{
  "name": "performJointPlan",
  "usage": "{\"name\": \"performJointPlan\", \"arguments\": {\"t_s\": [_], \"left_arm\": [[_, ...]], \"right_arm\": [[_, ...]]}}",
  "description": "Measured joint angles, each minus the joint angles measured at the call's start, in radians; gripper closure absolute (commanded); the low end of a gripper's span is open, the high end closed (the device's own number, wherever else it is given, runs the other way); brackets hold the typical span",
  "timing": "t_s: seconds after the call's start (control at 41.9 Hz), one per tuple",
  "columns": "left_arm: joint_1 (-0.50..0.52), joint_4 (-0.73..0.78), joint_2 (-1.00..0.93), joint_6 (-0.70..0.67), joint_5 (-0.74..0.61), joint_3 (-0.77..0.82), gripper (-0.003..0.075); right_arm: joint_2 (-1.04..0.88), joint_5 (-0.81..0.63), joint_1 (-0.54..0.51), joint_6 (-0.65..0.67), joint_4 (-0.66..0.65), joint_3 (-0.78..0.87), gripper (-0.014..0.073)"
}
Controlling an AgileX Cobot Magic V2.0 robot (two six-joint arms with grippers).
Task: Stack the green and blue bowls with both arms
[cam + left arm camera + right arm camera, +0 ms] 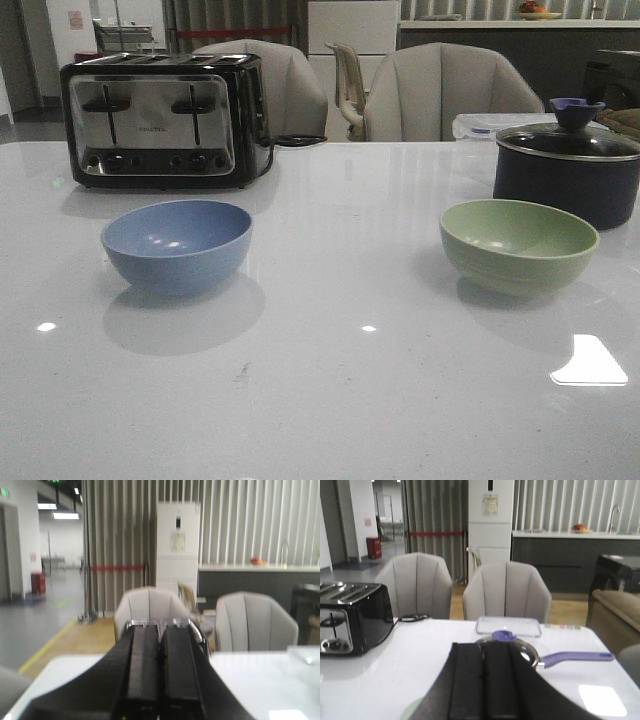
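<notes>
- Glossy white worktop [330, 400] carries the blue bowl [176, 243] toward the left and the green bowl [518, 243] toward the right, well apart, upright, one on each arm's side.
- Left gripper [160, 672] and right gripper [495, 687]: jaws pressed together, empty; neither bowl lies between them, though a green rim edge peeks beside the right one.

Matte plastic bowls [177, 243]; glossy table [330, 390]; steel-faced toaster [165, 120].

Blue bowl [177, 243] left on table [330, 400], green bowl [518, 243] right, well apart; toaster [165, 120] near far left edge, lidded pot [567, 170] just behind green bowl.
</notes>
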Motion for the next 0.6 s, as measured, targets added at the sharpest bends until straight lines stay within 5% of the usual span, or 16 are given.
{"name": "performJointPlan", "arguments": {"t_s": [0.215, 0.597], "left_arm": [[0.000, 0.000, 0.171, 0.000, 0.227, -0.109, 0.0618], [0.000, 0.000, 0.317, 0.000, 0.279, -0.046, 0.0618]], "right_arm": [[0.206, 0.163, 0.000, 0.000, 0.000, -0.086, 0.0559], [0.506, 0.266, 0.000, 0.000, 0.000, -0.086, 0.0559]]}}
